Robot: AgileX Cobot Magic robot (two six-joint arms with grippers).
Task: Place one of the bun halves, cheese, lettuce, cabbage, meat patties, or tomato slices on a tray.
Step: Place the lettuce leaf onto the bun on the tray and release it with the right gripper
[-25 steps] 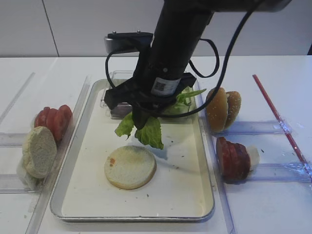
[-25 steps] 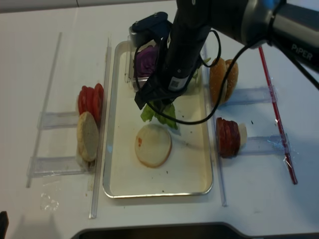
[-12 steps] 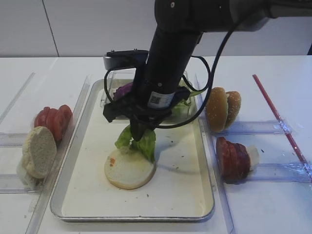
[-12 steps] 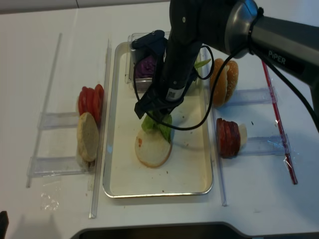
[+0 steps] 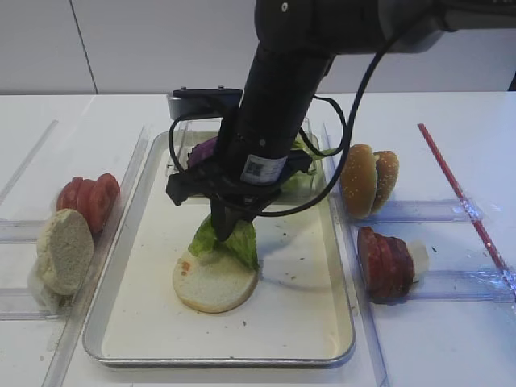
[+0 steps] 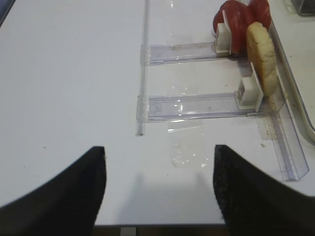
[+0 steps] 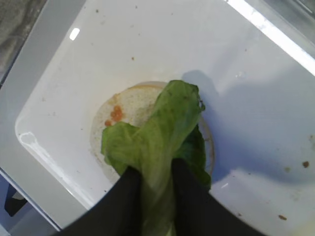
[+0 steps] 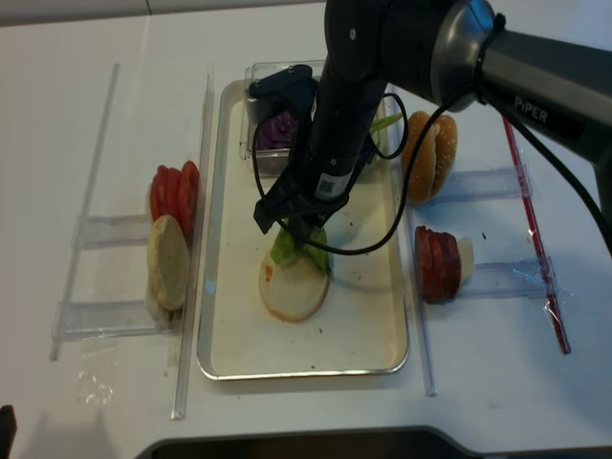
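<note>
Your right wrist view gives what the overheads cannot: the right gripper [image 7: 150, 196] has its two dark fingers pinched tight on the lettuce [image 7: 157, 142], the folded green leaf hanging straight over a pale bun half [image 7: 125, 110] with an orange smear on its cut face. From the exterior high view the same leaf [image 5: 226, 240] reads as just touching the bun's far edge [image 5: 214, 282]; whether it rests on the bread you cannot tell from there.

Your left wrist view shows only the left gripper [image 6: 160, 189], its dark fingers standing wide apart over bare white table, nothing between them, with the tomato slices [image 6: 241, 22] and a second bun half [image 6: 261, 56] propped in clear plastic racks ahead.

Textures: lettuce frilly and creased; the bun's cut face matte and whitish; tomato glossy red; meat patties [image 5: 385, 262] dull reddish-brown, upright in a row; sesame domes [image 5: 369, 179] golden; purple cabbage [image 8: 279, 129] in a clear box at the tray's far end.

Room: the tray [image 5: 121, 322] has a silver rim and rounded corners; its cream floor lies open near and right of the bun, scattered with dark crumbs. A red straw-like rod [image 5: 459, 189] lies well off to the right
</note>
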